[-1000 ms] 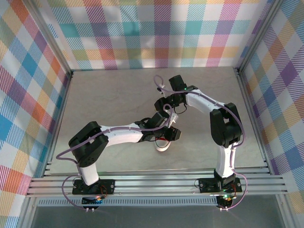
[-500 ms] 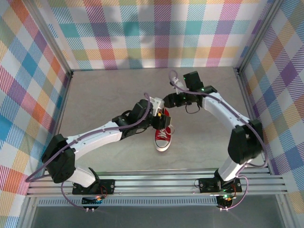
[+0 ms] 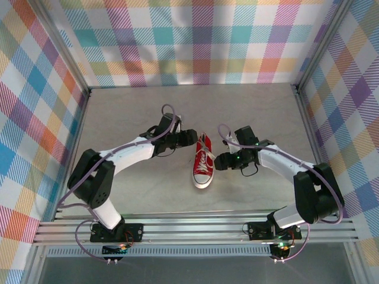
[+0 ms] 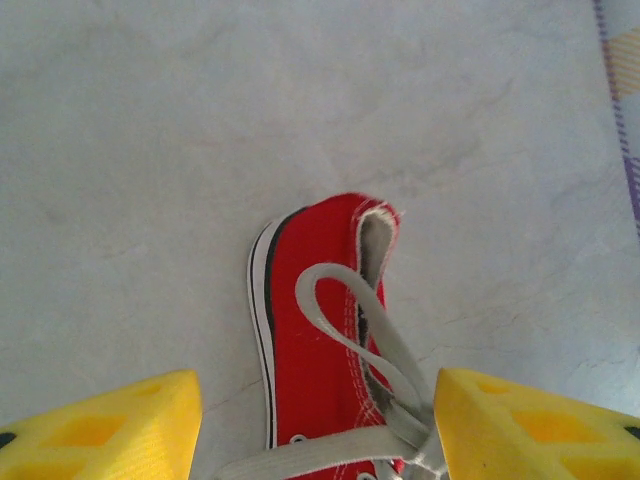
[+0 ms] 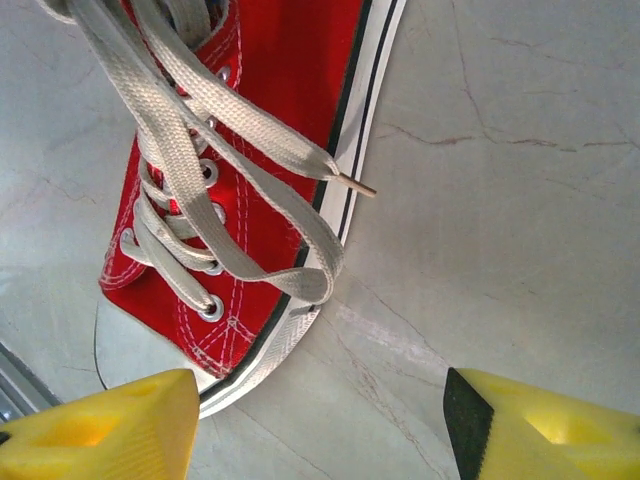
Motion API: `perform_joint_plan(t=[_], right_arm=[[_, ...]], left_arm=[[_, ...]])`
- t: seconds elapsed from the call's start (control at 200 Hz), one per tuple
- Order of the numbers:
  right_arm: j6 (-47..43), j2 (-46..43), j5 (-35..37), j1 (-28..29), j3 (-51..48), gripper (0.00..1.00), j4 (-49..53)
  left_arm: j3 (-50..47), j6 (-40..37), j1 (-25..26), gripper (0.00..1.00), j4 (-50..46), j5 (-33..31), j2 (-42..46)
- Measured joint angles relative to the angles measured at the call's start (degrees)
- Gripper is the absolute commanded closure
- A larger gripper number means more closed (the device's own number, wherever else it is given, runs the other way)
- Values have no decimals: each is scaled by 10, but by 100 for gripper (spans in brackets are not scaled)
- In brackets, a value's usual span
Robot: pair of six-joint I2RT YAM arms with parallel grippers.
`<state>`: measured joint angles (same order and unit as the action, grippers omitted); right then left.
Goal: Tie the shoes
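The red shoe (image 3: 202, 168) sits in the middle of the frame on the gray table (image 3: 136, 195), toe pointing down, with lots of room out to the walls. The left claw (image 3: 189, 137) by its upper left and the right claw (image 3: 219, 161) by its right edge are both wide open, holding nothing.

Your left arm (image 3: 133, 155) and right arm (image 3: 283, 164) wear white shells between bulky black joints, each on a black base (image 3: 116, 232). A lilac cable (image 3: 167, 109) loops along each arm. Your left gripper (image 4: 315, 400) has blocky yellow fingers (image 4: 100, 432) with shallow recessed pockets.
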<state>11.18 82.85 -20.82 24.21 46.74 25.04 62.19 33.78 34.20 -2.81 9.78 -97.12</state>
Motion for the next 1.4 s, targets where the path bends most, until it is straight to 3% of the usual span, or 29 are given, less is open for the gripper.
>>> perform_joint_plan(t=[0.46,0.645,0.83,0.985,1.175,1.4], right_arm=[[6,60,-11,34,6,33,-49],[4,86,-7,51,33,32,-49],[-1,98,11,75,51,33,-46],[-14,116,51,93,69,47,-32],[-32,122,98,103,80,75,-14],[-56,112,130,110,97,89,24]], left_arm=[[37,51,0,38,66,48,-89],[37,59,0,46,80,57,-103],[37,61,0,61,90,59,-107],[37,64,0,75,92,62,-108],[37,50,0,98,89,59,-108],[38,12,0,100,56,50,-91]])
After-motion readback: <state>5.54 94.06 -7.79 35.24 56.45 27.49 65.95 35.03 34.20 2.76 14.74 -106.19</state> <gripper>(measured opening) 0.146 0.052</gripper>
